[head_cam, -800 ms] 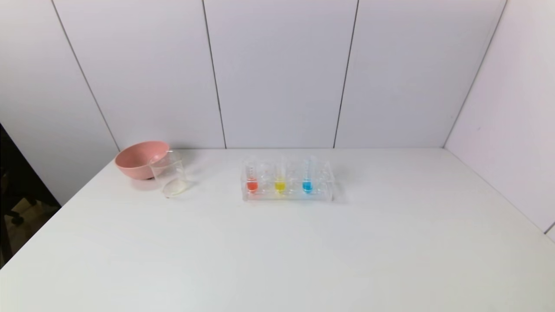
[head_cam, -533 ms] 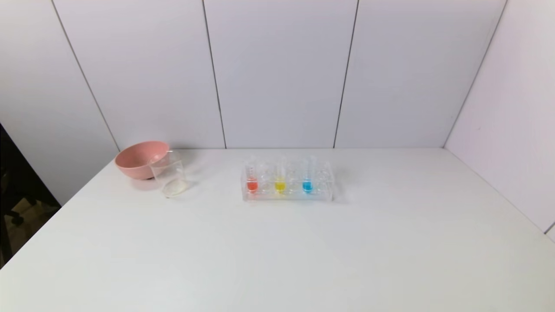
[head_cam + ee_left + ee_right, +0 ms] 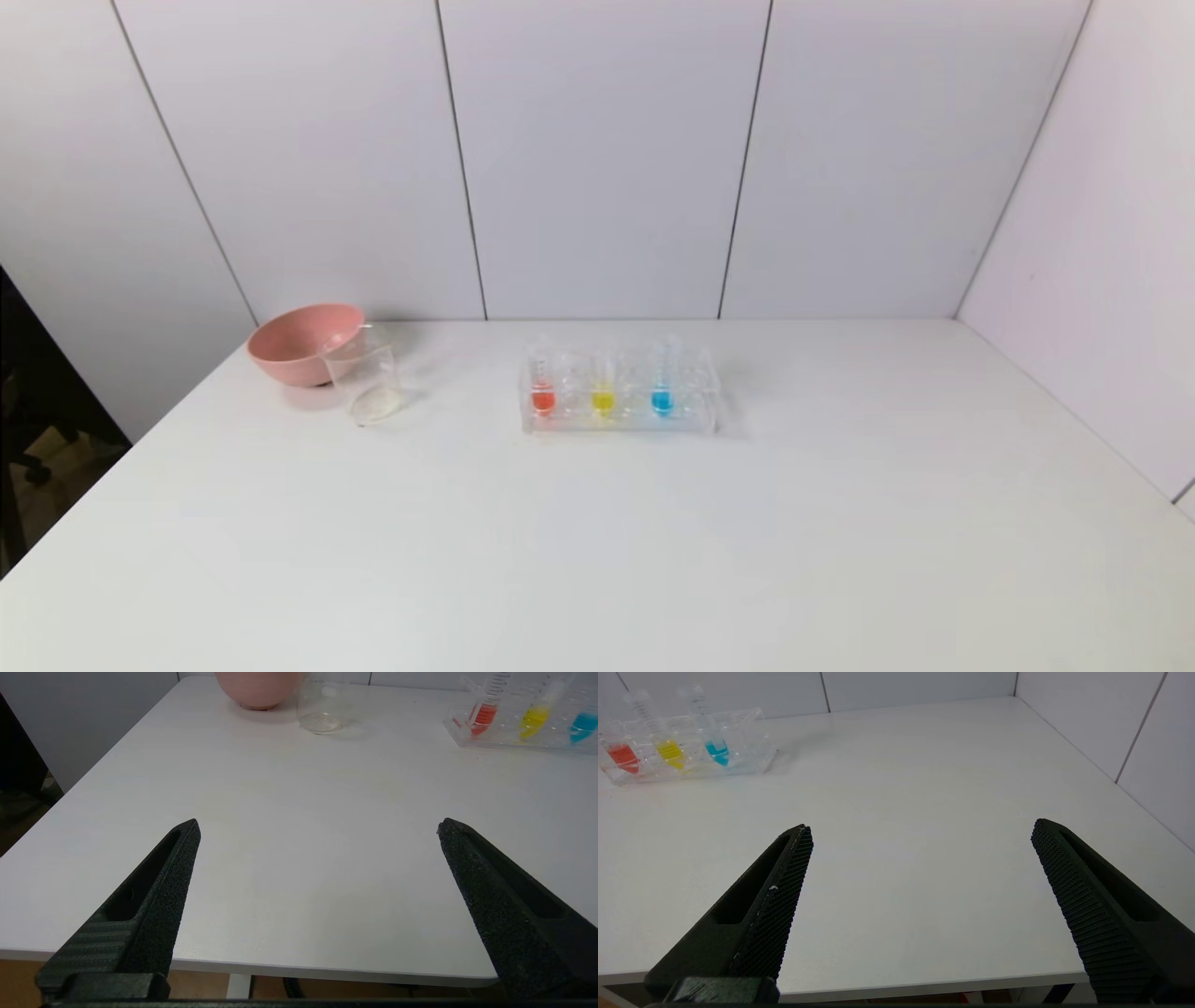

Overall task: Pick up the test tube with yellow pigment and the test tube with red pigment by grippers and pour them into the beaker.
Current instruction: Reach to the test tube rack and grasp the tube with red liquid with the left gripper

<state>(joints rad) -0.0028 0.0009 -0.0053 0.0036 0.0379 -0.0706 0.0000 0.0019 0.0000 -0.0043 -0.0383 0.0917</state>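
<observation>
The red-pigment test tube (image 3: 541, 385) and the yellow-pigment test tube (image 3: 603, 385) stand upright in a clear rack (image 3: 705, 411) at the table's far middle. They also show in the left wrist view, red (image 3: 483, 709) and yellow (image 3: 537, 714), and in the right wrist view, red (image 3: 623, 756) and yellow (image 3: 668, 746). The clear beaker (image 3: 364, 378) stands left of the rack; it also shows in the left wrist view (image 3: 321, 704). My left gripper (image 3: 317, 828) and right gripper (image 3: 922, 828) are open and empty at the table's near edge, out of the head view.
A blue-liquid tube (image 3: 662, 383) stands in the rack to the right of the yellow one. A pink bowl (image 3: 299, 341) sits just behind and left of the beaker. White walls close the back and right sides of the white table (image 3: 597, 541).
</observation>
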